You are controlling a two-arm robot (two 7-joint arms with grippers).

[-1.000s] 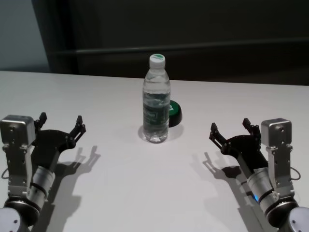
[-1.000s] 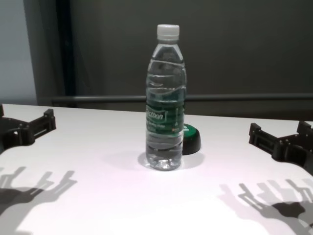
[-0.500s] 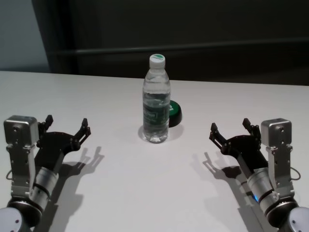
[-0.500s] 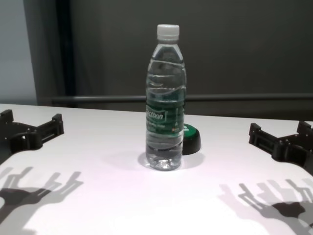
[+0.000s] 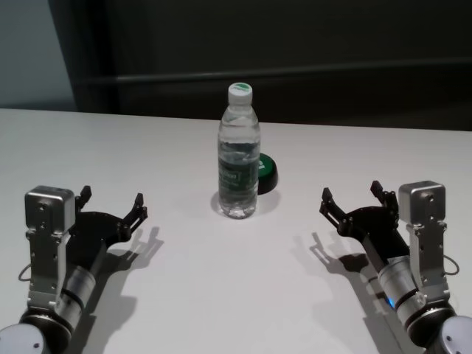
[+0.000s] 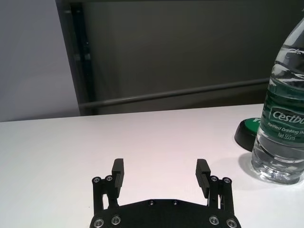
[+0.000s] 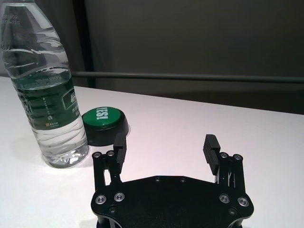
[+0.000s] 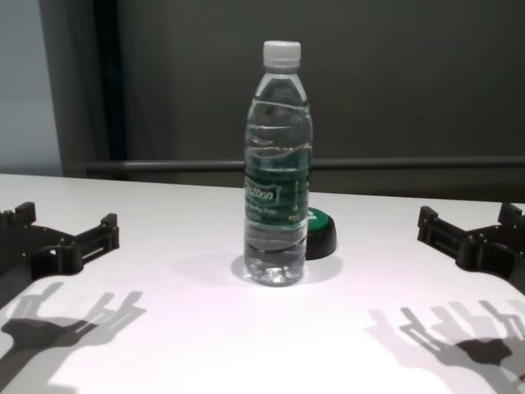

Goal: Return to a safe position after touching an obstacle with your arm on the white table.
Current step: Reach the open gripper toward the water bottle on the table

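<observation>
The obstacle, a tall clear water bottle (image 5: pixel 238 158) with a white cap and dark green label, stands upright mid-table; it also shows in the chest view (image 8: pixel 279 189), the left wrist view (image 6: pixel 282 118) and the right wrist view (image 7: pixel 47 95). The white table (image 5: pixel 221 295) fills the foreground. My left gripper (image 5: pixel 113 198) is open and empty, low over the table, well left of and nearer than the bottle, touching nothing; its jaws show in the left wrist view (image 6: pixel 160 166). My right gripper (image 5: pixel 350 192) is open and empty, parked right of the bottle (image 7: pixel 166 142).
A low black puck with a green top (image 5: pixel 265 168) sits just behind and right of the bottle, almost touching it; it shows in the right wrist view (image 7: pixel 103 121). A dark wall with a horizontal rail (image 8: pixel 410 162) lies beyond the table's far edge.
My left gripper has slid to the right, toward the table's middle, staying open. The bottle stands as before. The right arm has not moved.
</observation>
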